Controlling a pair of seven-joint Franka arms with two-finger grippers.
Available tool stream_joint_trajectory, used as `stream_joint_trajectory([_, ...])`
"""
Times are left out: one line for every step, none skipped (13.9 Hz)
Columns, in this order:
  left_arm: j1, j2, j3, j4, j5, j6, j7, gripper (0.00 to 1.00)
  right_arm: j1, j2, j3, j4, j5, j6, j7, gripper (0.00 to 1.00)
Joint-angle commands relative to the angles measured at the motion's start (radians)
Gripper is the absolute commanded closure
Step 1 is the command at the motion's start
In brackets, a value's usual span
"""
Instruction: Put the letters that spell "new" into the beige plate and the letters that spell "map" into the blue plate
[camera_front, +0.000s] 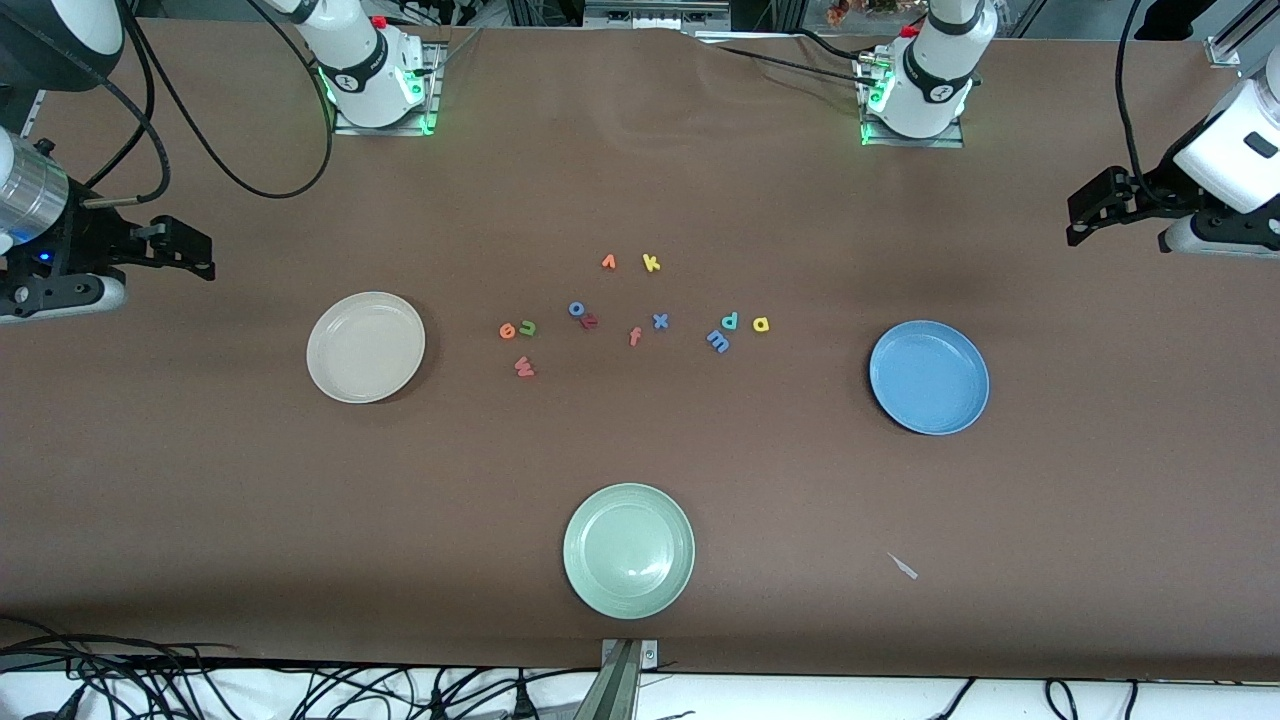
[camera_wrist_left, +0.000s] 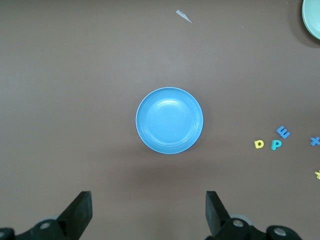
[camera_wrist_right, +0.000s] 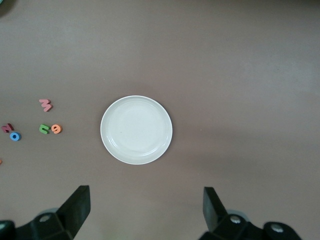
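Note:
The beige plate (camera_front: 366, 347) (camera_wrist_right: 136, 129) lies empty toward the right arm's end of the table. Beside it sit the orange e (camera_front: 507, 330) (camera_wrist_right: 56, 129), green n (camera_front: 527, 327) (camera_wrist_right: 44, 129) and salmon w (camera_front: 524, 367) (camera_wrist_right: 45, 104). The blue plate (camera_front: 929, 377) (camera_wrist_left: 169, 120), also empty, lies toward the left arm's end, with the blue m (camera_front: 718, 341) (camera_wrist_left: 283, 132), teal p (camera_front: 730, 320) (camera_wrist_left: 276, 144) and yellow a (camera_front: 761, 323) (camera_wrist_left: 258, 144) near it. My left gripper (camera_front: 1085, 215) (camera_wrist_left: 149, 210) hangs open over bare table by the blue plate. My right gripper (camera_front: 190, 250) (camera_wrist_right: 146, 207) hangs open by the beige plate.
A pale green plate (camera_front: 629, 550) sits nearest the front camera. Other letters lie mid-table: blue o (camera_front: 577, 308), dark red letter (camera_front: 590, 321), salmon f (camera_front: 634, 336), blue x (camera_front: 660, 320), an orange letter (camera_front: 608, 262), yellow k (camera_front: 651, 263). A white scrap (camera_front: 903, 566) lies near the table's front edge.

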Motion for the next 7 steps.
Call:
stream_joint_trajectory([-0.001, 0.012, 0.0, 0.028, -0.026, -0.022, 0.003, 0.0, -0.007, -0.001, 0.007, 0.005, -0.008, 0.004, 0.008, 0.0])
stream_joint_trajectory([0.0, 0.012, 0.0, 0.028, -0.028, -0.023, 0.003, 0.0, -0.007, -0.001, 0.007, 0.006, -0.008, 0.004, 0.008, 0.0])
stream_joint_trajectory([0.0, 0.012, 0.0, 0.027, -0.044, -0.026, 0.003, 0.0, -0.007, -0.001, 0.007, 0.006, -0.011, 0.004, 0.008, 0.0])
stream_joint_trajectory([0.002, 0.012, 0.002, 0.027, -0.07, -0.03, 0.0, 0.0, -0.007, -0.001, 0.009, 0.006, -0.011, 0.004, 0.008, 0.0])
stream_joint_trajectory([0.004, 0.012, 0.002, 0.027, -0.074, -0.03, 0.001, 0.0, -0.007, -0.001, 0.007, 0.006, -0.011, 0.004, 0.008, 0.0])
stream_joint_trajectory([0.004, 0.012, 0.002, 0.028, -0.074, -0.03, 0.001, 0.0, -0.007, -0.001, 0.009, 0.006, -0.011, 0.004, 0.008, 0.0])
stream_joint_trajectory([0.002, 0.012, 0.002, 0.028, -0.069, -0.03, 0.001, 0.0, -0.007, -0.001, 0.009, 0.006, -0.011, 0.005, 0.008, 0.0])
